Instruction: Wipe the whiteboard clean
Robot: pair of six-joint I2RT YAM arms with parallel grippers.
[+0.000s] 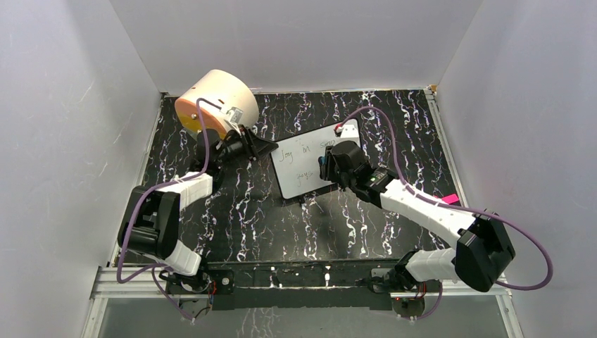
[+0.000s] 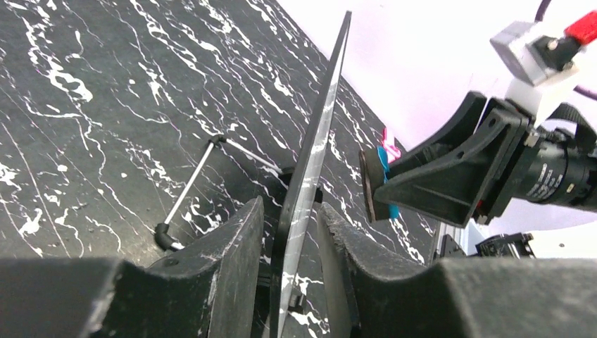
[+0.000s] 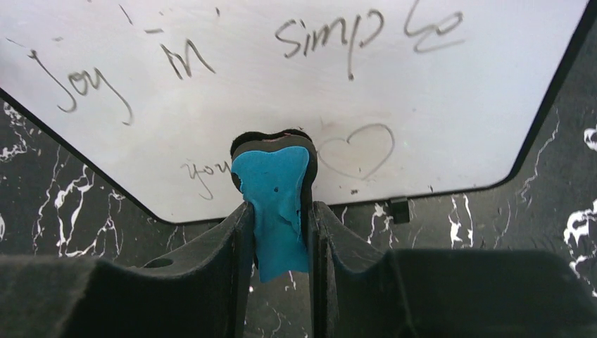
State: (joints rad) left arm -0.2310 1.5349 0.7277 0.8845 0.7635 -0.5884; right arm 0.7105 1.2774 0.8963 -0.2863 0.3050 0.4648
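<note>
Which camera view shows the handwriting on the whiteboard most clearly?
The right wrist view: the handwriting on the whiteboard is close, face-on and readable, above the blue eraser. The top external view shows it small and faint. The left wrist view sees the whiteboard only edge-on, so no writing.

White-shelled, black-jointed left arm (image 1: 184,187) and right arm (image 1: 422,209) end in the black left gripper (image 2: 290,211) and right gripper (image 3: 280,208), purple cable (image 1: 366,108) trailing each.

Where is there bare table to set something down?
Bare: the near middle, between the left arm and right arm, in front of the whiteboard; also the far right corner behind it. Crowded: between cylinder and whiteboard, where the left end effector sits.
</note>
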